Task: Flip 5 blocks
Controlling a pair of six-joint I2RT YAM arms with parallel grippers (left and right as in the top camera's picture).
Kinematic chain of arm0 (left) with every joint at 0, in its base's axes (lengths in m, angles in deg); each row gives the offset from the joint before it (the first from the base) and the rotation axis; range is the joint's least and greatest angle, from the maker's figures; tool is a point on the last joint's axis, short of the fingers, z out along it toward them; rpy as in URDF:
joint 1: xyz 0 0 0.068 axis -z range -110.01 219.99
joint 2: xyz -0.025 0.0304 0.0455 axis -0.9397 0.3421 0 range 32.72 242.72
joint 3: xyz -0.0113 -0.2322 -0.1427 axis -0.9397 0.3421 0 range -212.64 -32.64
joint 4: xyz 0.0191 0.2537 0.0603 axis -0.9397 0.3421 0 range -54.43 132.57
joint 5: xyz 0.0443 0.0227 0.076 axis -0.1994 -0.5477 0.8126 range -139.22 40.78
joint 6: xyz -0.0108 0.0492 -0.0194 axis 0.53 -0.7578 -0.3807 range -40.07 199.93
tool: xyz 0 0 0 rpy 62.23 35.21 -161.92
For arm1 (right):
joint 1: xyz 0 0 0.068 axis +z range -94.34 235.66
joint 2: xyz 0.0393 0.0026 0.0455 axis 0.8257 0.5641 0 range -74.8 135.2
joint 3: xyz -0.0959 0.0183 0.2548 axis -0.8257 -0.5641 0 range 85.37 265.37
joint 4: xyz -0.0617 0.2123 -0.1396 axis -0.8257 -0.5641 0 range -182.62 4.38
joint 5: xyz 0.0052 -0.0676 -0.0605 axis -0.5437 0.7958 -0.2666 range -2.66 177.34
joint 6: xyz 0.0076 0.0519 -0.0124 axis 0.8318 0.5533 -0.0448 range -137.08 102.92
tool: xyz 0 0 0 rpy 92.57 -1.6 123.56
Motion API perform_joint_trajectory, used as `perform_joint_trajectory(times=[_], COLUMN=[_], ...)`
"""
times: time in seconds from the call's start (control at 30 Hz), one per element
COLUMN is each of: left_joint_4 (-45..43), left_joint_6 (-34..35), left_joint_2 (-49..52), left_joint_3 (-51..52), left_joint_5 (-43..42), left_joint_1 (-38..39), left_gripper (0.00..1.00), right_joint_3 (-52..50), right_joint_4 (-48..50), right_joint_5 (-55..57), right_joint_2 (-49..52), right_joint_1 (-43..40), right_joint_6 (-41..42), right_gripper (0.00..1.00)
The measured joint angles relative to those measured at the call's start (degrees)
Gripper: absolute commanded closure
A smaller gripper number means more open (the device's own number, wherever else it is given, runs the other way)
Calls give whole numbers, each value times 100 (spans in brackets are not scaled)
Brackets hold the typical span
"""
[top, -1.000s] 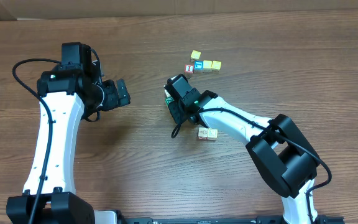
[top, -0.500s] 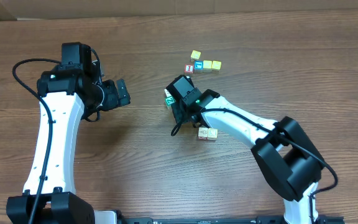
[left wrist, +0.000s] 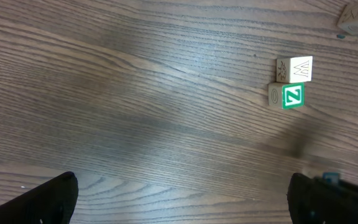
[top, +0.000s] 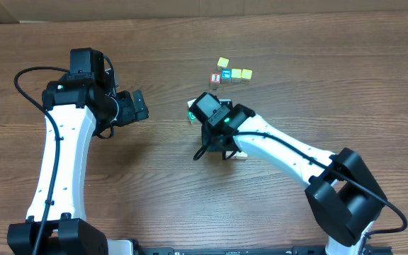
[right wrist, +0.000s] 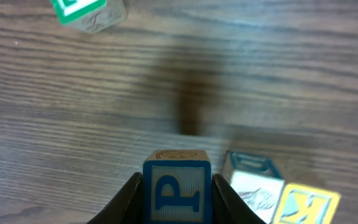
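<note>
On my left, the left tool (top: 137, 106) hangs spread wide, gripping nothing, above the tabletop (top: 119, 184). Further right, the green Z block (left wrist: 293, 97) lies touching a whitish block (left wrist: 294, 68). My right tool (right wrist: 176, 202) is clenched on the teal P block (right wrist: 176, 183). In its wrist view, a teal-topped cube (right wrist: 252, 182) and a yellow K cube (right wrist: 304, 205) sit just to the right.

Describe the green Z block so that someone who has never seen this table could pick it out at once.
On the wooden table, look near the middle, apart from the cluster of blocks. Two cubes lie side by side there: the pale cube bears faint marks, the Z block a bright green face.
</note>
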Motion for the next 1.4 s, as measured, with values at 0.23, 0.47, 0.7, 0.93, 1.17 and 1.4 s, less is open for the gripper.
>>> perform_joint_trajectory(times=[0.23, 0.47, 0.7, 0.93, 1.17, 1.4], left_joint_4=[0, 0, 0, 0, 0, 0], left_joint_6=[0, 0, 0, 0, 0, 0], left_joint_2=[0, 0, 0, 0, 0, 0], left_joint_3=[0, 0, 0, 0, 0, 0], left_joint_5=[0, 0, 0, 0, 0, 0], left_joint_1=[0, 0, 0, 0, 0, 0], left_gripper=[0, 0, 0, 0, 0, 0], right_joint_3=[-162, -361, -361, -361, -361, -367], right_joint_4=[125, 341, 391, 387, 380, 758], right_joint_5=[446, 743, 835, 844, 839, 861], right_joint_2=[0, 0, 9, 13, 13, 20], right_joint_1=[374, 444, 442, 442, 442, 442], right_joint_6=[479, 588, 621, 638, 640, 573], right_gripper=[75, 75, 71, 62, 57, 57])
